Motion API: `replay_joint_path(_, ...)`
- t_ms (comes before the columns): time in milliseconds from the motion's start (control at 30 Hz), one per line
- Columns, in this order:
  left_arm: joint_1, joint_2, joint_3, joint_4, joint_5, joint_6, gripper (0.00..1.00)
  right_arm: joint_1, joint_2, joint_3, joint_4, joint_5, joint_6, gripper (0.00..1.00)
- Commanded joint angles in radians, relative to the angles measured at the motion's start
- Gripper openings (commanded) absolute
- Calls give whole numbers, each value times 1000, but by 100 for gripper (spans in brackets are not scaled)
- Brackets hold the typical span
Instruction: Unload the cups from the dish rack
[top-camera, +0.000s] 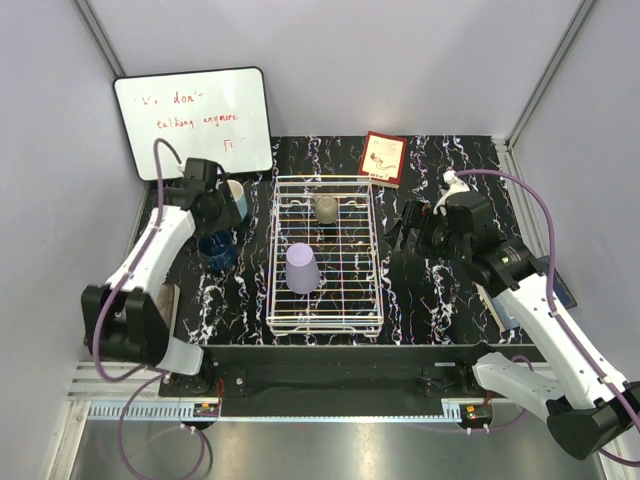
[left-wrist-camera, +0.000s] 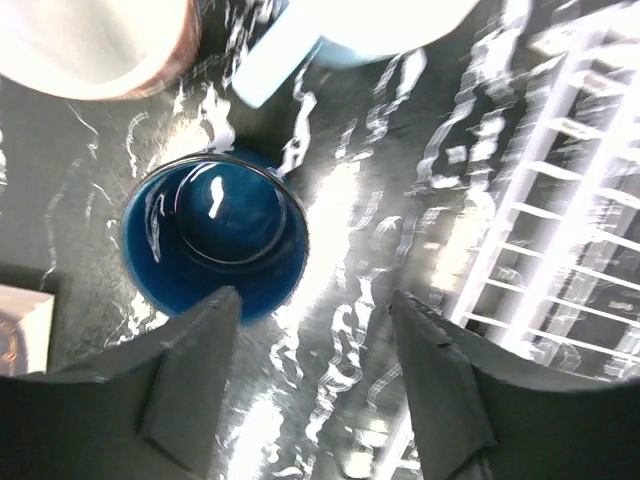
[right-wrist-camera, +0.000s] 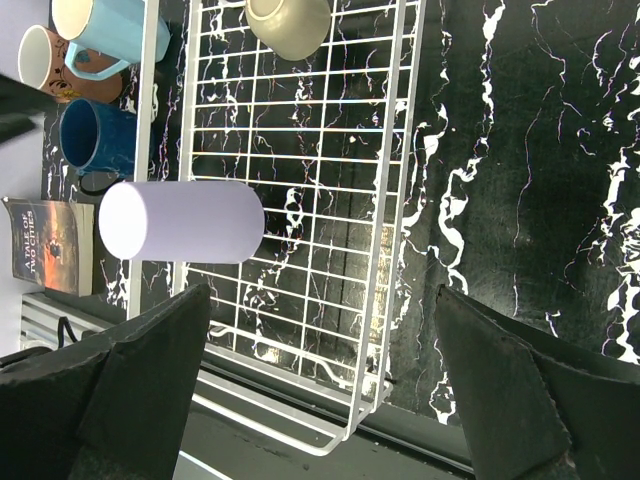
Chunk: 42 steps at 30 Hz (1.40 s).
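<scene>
The white wire dish rack sits mid-table. A lavender tumbler stands upside down in its near half, and a grey-beige cup is at its far end. Left of the rack on the table are a dark blue cup, a light blue mug and a salmon cup. My left gripper is open and empty, just above the dark blue cup, toward the rack. My right gripper is open and empty, right of the rack, facing the tumbler.
A whiteboard leans at the back left. A red booklet lies behind the rack. A book lies at the near left of the table. White walls enclose the table on three sides.
</scene>
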Motion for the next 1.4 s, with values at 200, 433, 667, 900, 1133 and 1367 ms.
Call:
replay_joint_path(200, -494, -278, 147, -108, -278, -148, 88, 0, 23, 11, 6, 5, -20, 100)
replay_joint_path(433, -743, -241, 71, -107, -366, -280, 99, 0, 6, -29, 2, -18, -16, 100)
replay_joint_path(667, -786, -200, 35, -104, -366, -303, 99, 0, -9, -38, -12, -24, -8, 100)
replay_joint_path(900, -795, -142, -4, -35, -347, -288, 99, 0, -38, -54, -24, -24, 4, 100)
replay_joint_path(1133, -794, -50, -32, 28, -325, -274, 98, 0, -63, -69, -33, -24, 16, 100)
replay_joint_path(1367, -795, -56, -43, 61, -326, -271, 6, 0, -86, -80, -49, -9, 15, 100)
